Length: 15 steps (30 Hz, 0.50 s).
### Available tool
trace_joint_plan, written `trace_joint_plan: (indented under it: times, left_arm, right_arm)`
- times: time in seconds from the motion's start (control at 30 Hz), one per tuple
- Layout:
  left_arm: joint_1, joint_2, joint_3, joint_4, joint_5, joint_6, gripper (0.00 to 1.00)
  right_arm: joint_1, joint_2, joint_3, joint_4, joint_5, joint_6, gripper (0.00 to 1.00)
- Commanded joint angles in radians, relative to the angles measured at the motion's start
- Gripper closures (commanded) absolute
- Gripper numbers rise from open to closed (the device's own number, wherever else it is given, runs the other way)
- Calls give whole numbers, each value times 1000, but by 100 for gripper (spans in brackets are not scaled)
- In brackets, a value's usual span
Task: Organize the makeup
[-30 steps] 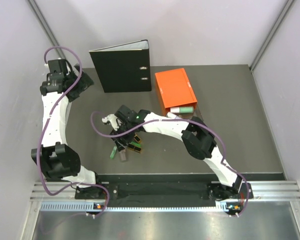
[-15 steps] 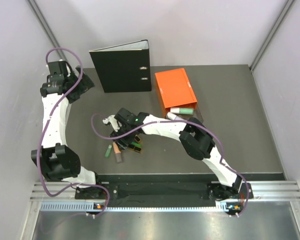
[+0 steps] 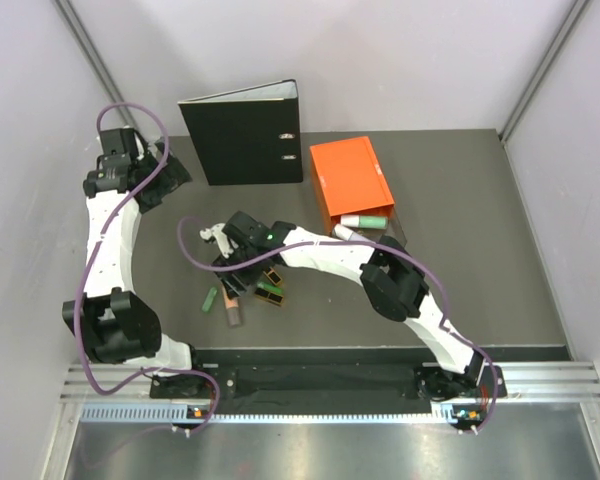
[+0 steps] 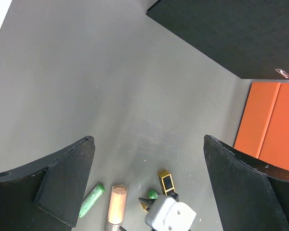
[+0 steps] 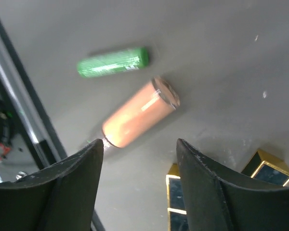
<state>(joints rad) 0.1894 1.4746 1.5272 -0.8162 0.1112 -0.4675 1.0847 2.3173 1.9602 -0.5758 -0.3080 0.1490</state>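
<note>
The makeup lies left of the table's middle. A green stick [image 3: 211,299] and a peach-grey tube [image 3: 232,310] lie side by side, with small black-and-gold cases [image 3: 271,291] to their right. My right gripper [image 3: 234,278] is open and empty, low over the table. In the right wrist view its jaws [image 5: 139,144] stand just short of the peach tube [image 5: 139,113], with the green stick [image 5: 113,62] beyond and a case [image 5: 179,197] beside the right finger. My left gripper [image 3: 170,170] is open and empty, high at the back left. It looks down on the stick [image 4: 91,200], tube [image 4: 116,204] and a case [image 4: 165,181].
An orange drawer box [image 3: 348,178] sits at the back centre-right, with its drawer out toward me holding a pale mint tube [image 3: 365,219]. A black ring binder [image 3: 245,135] stands upright at the back. The right arm's purple cable [image 3: 185,245] loops left of the makeup.
The right gripper has moved slightly left. The green stick and peach tube have shifted left, away from the black cases. The left gripper has drifted slightly toward me.
</note>
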Motion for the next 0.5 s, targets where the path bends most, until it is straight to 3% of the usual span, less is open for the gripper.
trace_joint_plan:
  times: [0.0, 0.03, 0.1, 0.47]
  left_arm:
    - [8, -36, -12, 28, 2, 23, 1]
    - [8, -33, -16, 29, 2, 23, 1]
    - [8, -30, -18, 32, 5, 24, 1]
    - [18, -48, -22, 38, 5, 46, 1]
  right_arm:
    - [17, -16, 74, 8, -17, 55, 32]
    - [23, -10, 77, 5, -19, 60, 23]
    - [27, 4, 94, -2, -14, 60, 16]
    - [44, 88, 124, -44, 30, 64, 21]
